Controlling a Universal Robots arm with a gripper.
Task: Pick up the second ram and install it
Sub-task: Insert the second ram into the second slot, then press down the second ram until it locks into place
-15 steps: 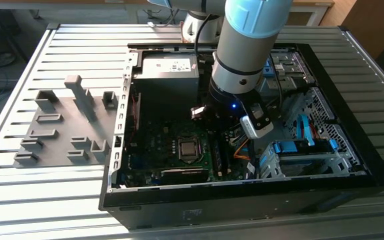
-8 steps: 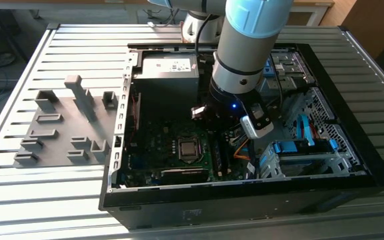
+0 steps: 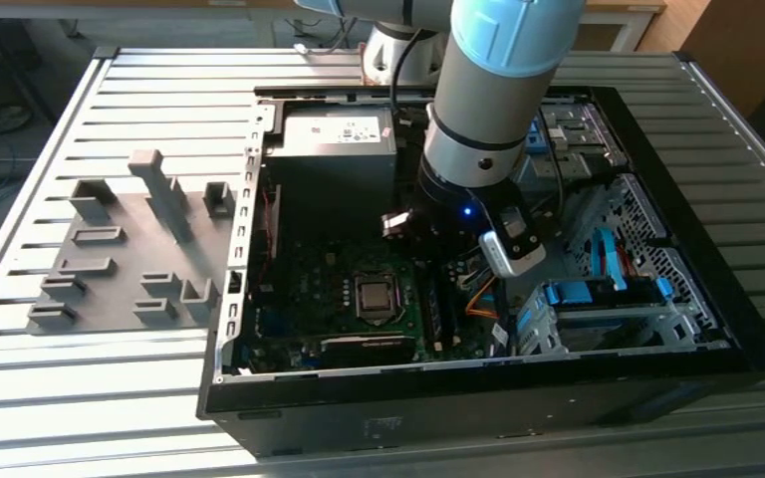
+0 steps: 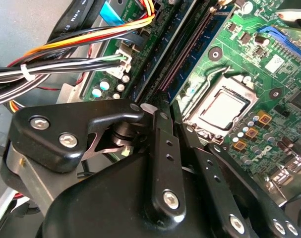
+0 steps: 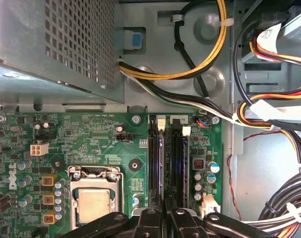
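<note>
First wrist view, pincer (image 5: 162,210) closed down over the memory slots (image 5: 167,163), ram (image 5: 161,168) edge between its fingers, beside the processor socket (image 5: 93,198).

Evenly bright from overhead; glare on slatted bench (image 3: 77,378); dim inside computer case (image 3: 243,403); blown-out white corner, first wrist view; near foreground soft.

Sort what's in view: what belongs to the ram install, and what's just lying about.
Job in hand:
- gripper, down at the slots
- ram slots
- motherboard

Lying about:
- grey tray, beside the case on the table
- power supply
- cables
- CPU socket
- drive cage
</note>
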